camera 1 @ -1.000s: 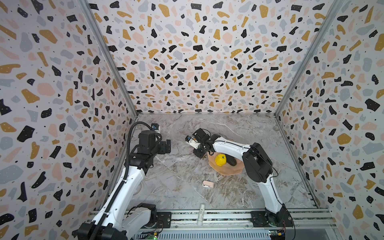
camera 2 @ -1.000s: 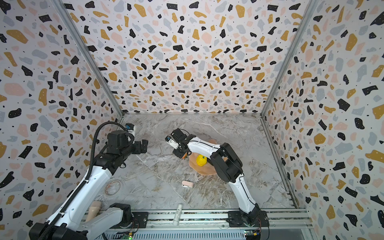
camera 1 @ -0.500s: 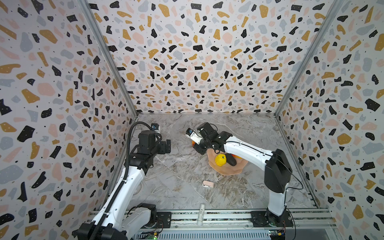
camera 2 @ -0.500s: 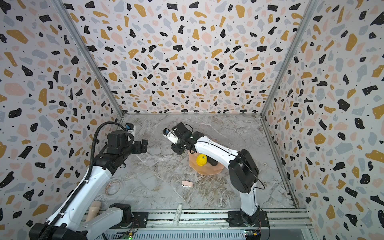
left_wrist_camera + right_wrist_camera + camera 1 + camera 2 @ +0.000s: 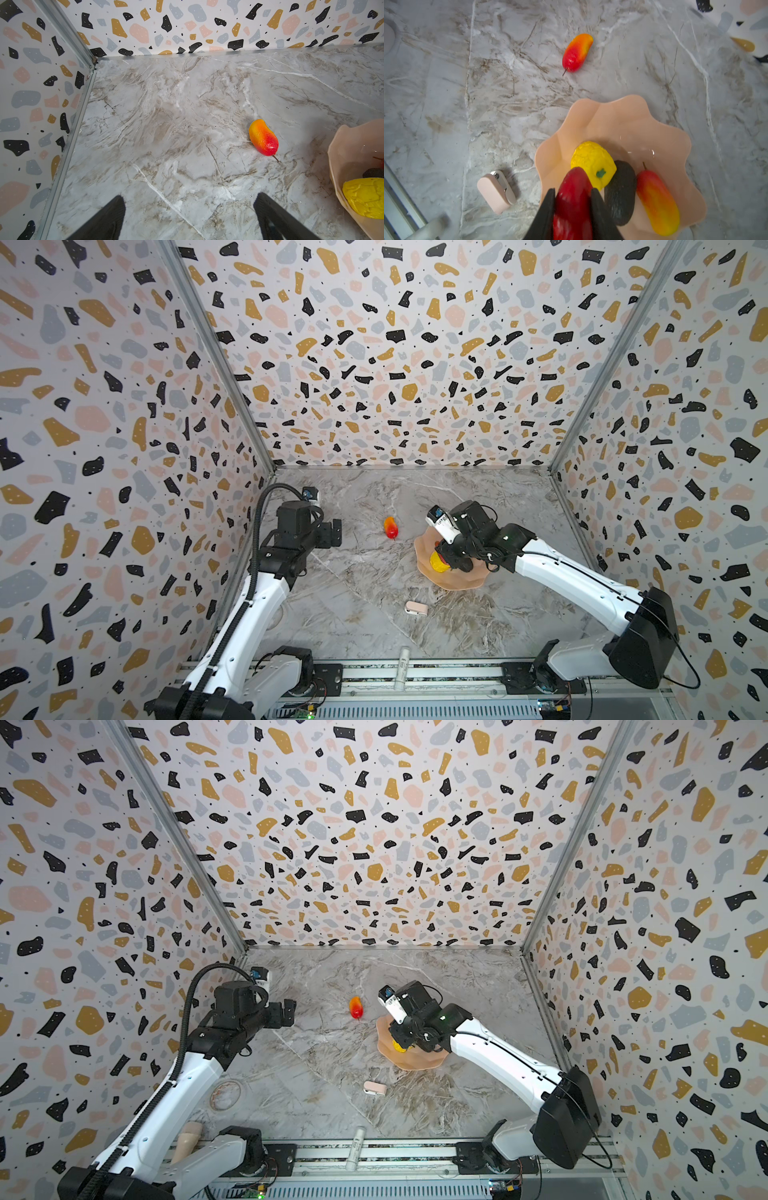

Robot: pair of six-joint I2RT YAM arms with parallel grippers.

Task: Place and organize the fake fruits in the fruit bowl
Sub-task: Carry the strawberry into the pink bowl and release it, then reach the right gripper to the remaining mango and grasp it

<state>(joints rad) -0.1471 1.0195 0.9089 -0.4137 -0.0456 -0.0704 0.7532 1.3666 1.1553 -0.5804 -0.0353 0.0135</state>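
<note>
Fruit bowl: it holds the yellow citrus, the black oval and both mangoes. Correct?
No. The fruit bowl holds the yellow citrus, the black oval and only one mango; the other mango lies on the table, as the right wrist view shows.

I am looking into a robot test booth. Terrazzo-print panels (image 5: 395, 364) are boxing in a marble-look surface (image 5: 353, 593), and the left arm (image 5: 257, 605) and right arm (image 5: 573, 580) are sitting on a metal rail (image 5: 449, 674) at its front.

Five fake fruits (image 5: 577, 53), one bowl (image 5: 623, 116), one clip (image 5: 496, 190), one tube (image 5: 403, 659).
</note>
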